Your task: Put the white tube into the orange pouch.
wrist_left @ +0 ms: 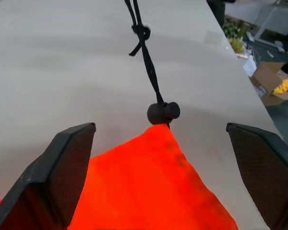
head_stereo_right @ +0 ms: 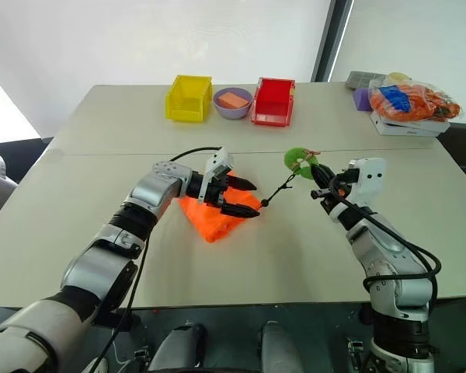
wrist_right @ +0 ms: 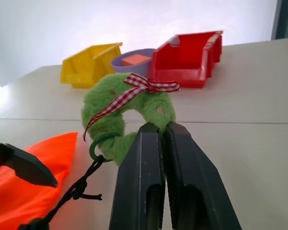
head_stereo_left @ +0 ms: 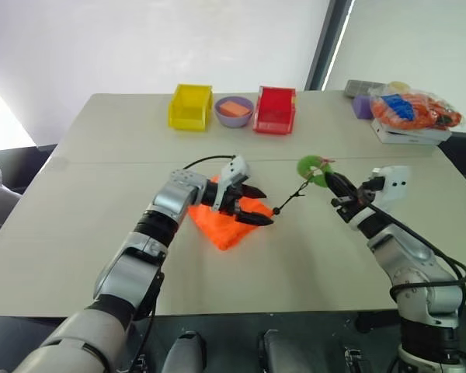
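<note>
the orange pouch (head_stereo_left: 231, 220) is held up by one corner over the grey table (head_stereo_left: 78, 225) in the middle of the frame, a soft cloth bag drawn shut at its right-hand corner by a black toggle (wrist_left: 163, 113). from there a thin black cord (head_stereo_left: 293, 196) runs up and right to a fuzzy green ring (wrist_right: 127, 115) tied with a checked ribbon.

the left gripper (head_stereo_left: 250, 207) hovers over the pouch with its fingers spread wide on either side of the cloth, holding nothing. the right gripper (wrist_right: 165, 132), right of centre, has its fingers pressed together on the edge of the green ring, so the cord hangs fairly tight between ring and pouch.

the white tube cannot be made out anywhere; whether it sits inside the closed pouch i cannot tell.

the pouch looks light, limp and a little slippery, so it will likely crumple and slide rather than stay put. the gathered neck by the toggle seems the best place to take hold. the tube, being small stiff plastic, would best be pinched across its middle.

at the upper edge stand a yellow bin (head_stereo_left: 190, 106), a purple bowl (head_stereo_left: 234, 110) and a red bin (head_stereo_left: 275, 109).
</note>
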Controlling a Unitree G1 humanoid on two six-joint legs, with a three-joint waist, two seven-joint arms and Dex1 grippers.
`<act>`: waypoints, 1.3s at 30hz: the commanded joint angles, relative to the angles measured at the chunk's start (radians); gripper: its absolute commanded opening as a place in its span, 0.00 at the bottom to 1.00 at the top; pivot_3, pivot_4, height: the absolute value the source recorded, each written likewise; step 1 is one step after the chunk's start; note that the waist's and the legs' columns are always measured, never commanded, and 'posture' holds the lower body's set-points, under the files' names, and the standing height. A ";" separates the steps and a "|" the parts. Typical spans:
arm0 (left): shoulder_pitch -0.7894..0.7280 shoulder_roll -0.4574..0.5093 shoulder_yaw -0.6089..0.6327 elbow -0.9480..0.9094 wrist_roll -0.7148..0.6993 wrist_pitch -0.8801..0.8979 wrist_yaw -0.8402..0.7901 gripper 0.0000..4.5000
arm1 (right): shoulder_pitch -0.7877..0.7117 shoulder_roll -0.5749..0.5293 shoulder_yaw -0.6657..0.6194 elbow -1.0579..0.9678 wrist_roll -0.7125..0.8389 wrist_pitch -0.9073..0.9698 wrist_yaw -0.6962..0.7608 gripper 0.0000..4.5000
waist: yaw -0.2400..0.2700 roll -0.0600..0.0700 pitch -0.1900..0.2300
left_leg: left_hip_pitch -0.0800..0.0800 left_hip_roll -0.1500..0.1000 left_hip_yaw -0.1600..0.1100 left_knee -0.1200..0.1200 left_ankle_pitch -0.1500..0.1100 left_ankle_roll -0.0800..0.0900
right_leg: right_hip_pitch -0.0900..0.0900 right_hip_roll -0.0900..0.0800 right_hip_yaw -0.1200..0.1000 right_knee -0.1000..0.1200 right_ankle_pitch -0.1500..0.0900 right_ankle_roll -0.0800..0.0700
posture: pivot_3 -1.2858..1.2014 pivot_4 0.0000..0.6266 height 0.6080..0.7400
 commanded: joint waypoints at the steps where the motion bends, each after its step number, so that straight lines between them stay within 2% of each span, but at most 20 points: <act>1: -0.025 -0.007 0.015 0.004 -0.007 -0.007 -0.006 0.99 | -0.010 -0.011 -0.025 -0.008 -0.016 -0.041 0.000 0.00 | 0.000 0.000 0.000 | 0.000 0.000 0.000 0.000 0.000 0.000 | 0.000 0.000 0.000 0.000 0.000 0.000 | 0.52 0.24 1.00; 6: -0.029 -0.030 0.006 0.028 0.000 0.000 -0.003 0.99 | -0.005 -0.007 -0.016 -0.014 -0.017 -0.052 0.016 0.00 | 0.000 0.000 0.000 | 0.000 0.000 0.000 0.000 0.000 0.000 | 0.000 0.000 0.000 0.000 0.000 0.000 | 0.52 0.24 1.00; 17: -0.082 -0.090 0.045 0.125 -0.049 0.177 -0.037 0.99 | 0.008 -0.002 -0.002 -0.047 -0.011 -0.050 0.036 0.00 | -0.003 0.000 0.000 | 0.000 0.000 0.000 0.000 0.000 0.000 | 0.000 0.000 0.000 0.000 0.000 0.000 | 0.52 0.24 1.00; 25: -0.094 -0.099 0.046 0.151 -0.036 0.171 -0.043 0.99 | 0.012 -0.006 0.006 -0.051 -0.011 -0.052 0.049 0.00 | -0.001 0.000 0.000 | 0.000 0.000 -0.001 0.000 0.000 0.000 | 0.000 0.001 0.000 0.001 0.000 0.000 | 0.52 0.24 1.00; 39: -0.180 -0.039 0.183 0.250 -0.066 0.106 -0.004 0.99 | 0.063 -0.048 -0.040 0.004 -0.093 -0.135 0.050 0.00 | 0.000 0.000 0.000 | 0.000 0.000 -0.001 0.000 0.000 0.000 | 0.000 0.001 0.000 0.001 0.000 0.001 | 0.52 0.24 1.00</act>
